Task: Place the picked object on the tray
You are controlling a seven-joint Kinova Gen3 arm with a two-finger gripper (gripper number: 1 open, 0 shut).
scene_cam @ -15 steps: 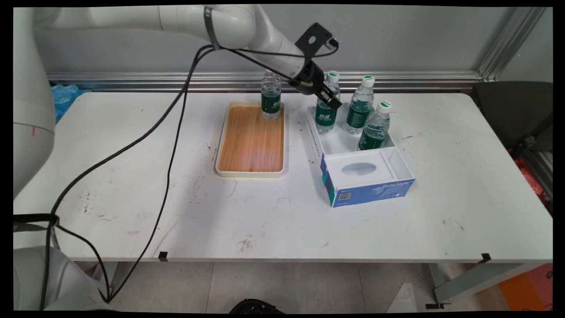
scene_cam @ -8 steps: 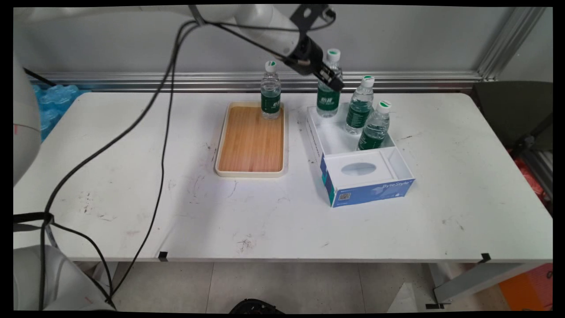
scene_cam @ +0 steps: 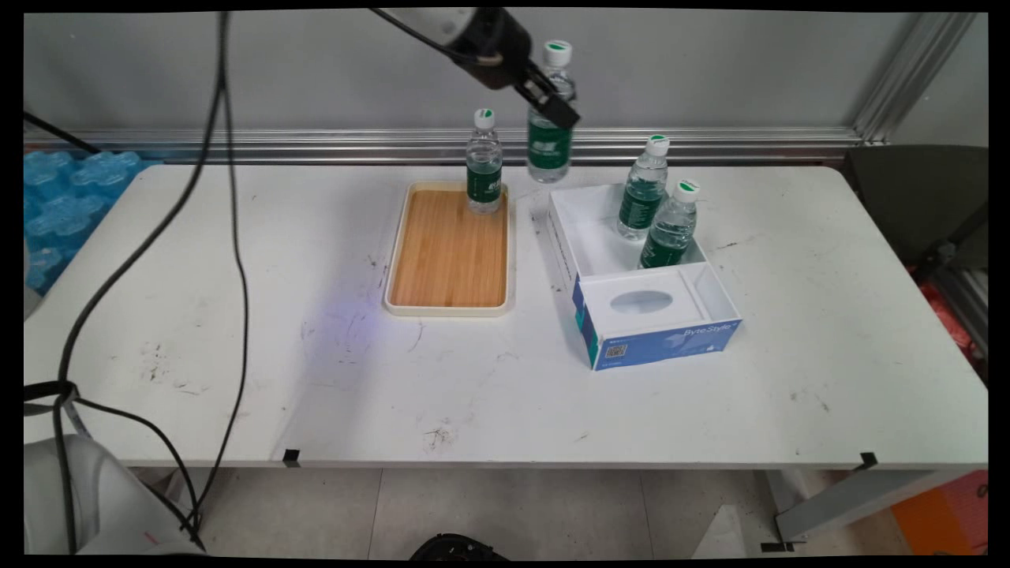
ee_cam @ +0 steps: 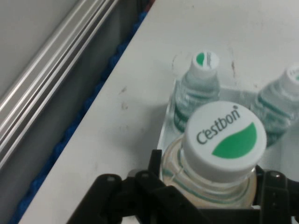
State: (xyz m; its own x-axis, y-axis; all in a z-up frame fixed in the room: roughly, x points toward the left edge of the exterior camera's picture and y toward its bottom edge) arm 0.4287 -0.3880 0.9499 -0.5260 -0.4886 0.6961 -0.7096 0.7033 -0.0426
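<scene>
Green-labelled water bottle [scene_cam: 550, 130] upright, airborne, jaws-clamped.

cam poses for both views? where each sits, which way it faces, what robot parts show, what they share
Main view: fixed above the table's near side, looking down across it to the back wall; shows the gripper at the top edge holding a bottle aloft, plus hanging cables.
Hand view: on the hand, looking down along the gripper; its black linkage rises from the bottom edge, round the bottle's neck under the Cestbon cap.
Shared: the held bottle and the box's two bottles.
</scene>
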